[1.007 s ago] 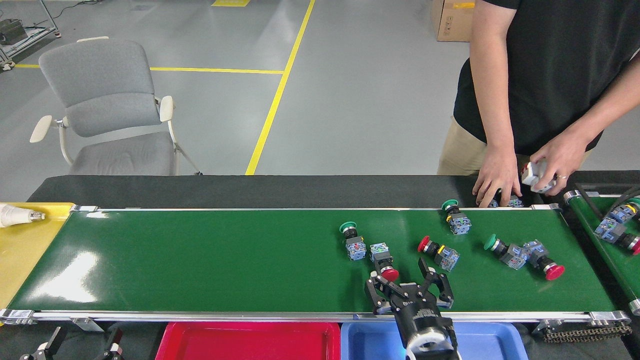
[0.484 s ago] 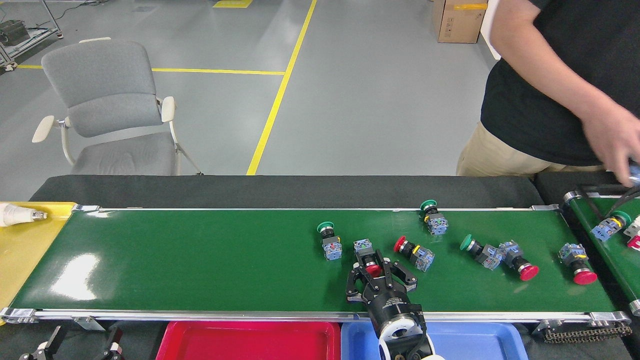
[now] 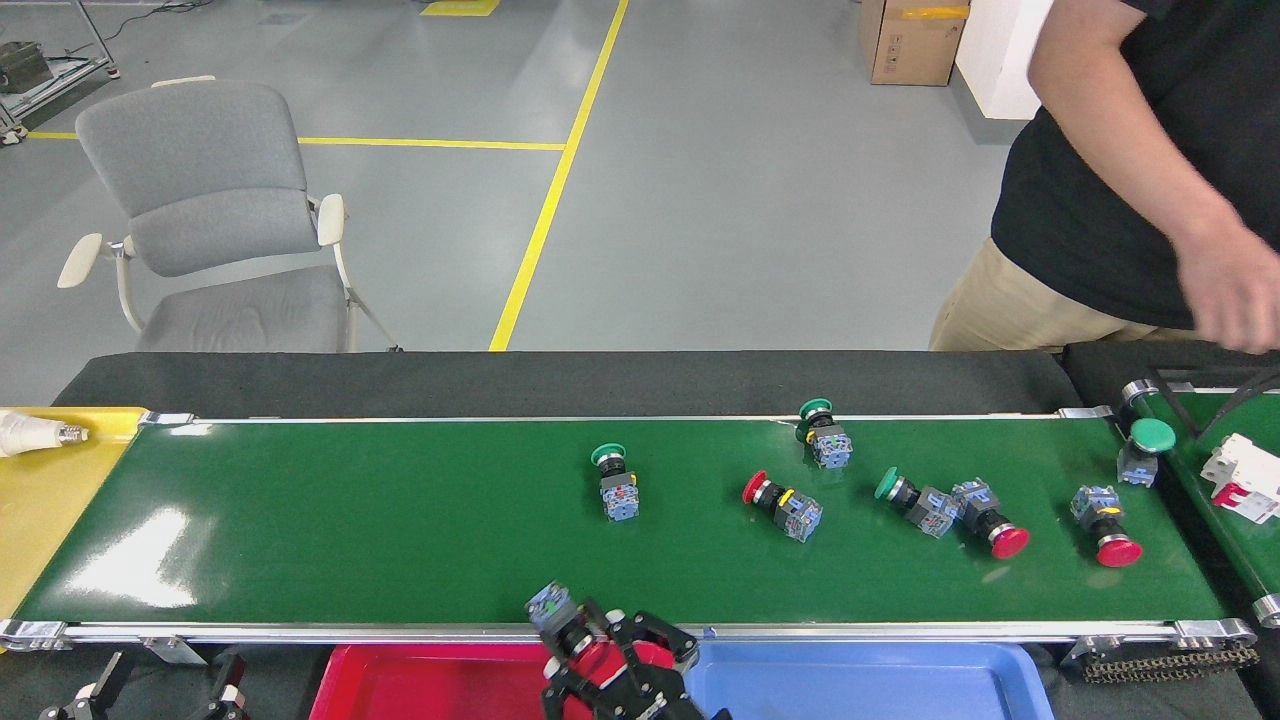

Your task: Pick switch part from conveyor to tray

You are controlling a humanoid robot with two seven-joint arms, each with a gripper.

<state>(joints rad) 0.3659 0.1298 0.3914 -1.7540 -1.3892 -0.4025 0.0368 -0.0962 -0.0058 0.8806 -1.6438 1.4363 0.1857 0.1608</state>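
The right gripper (image 3: 598, 655), clamped on the red switch part (image 3: 572, 632), has pulled back off the conveyor (image 3: 350, 520) to the red tray (image 3: 420, 685). Remaining switches have drifted left. No writing is legible; the left gripper (image 3: 85, 695) is mostly out of view.

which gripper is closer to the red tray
Right. The right gripper, holding a red switch part, hangs over the red tray; the left gripper sits beyond its left edge.

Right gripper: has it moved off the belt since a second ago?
Yes. The right gripper, shut on a red-capped switch part, has moved left and toward the robot, crossing the conveyor's near rail to above the red tray.
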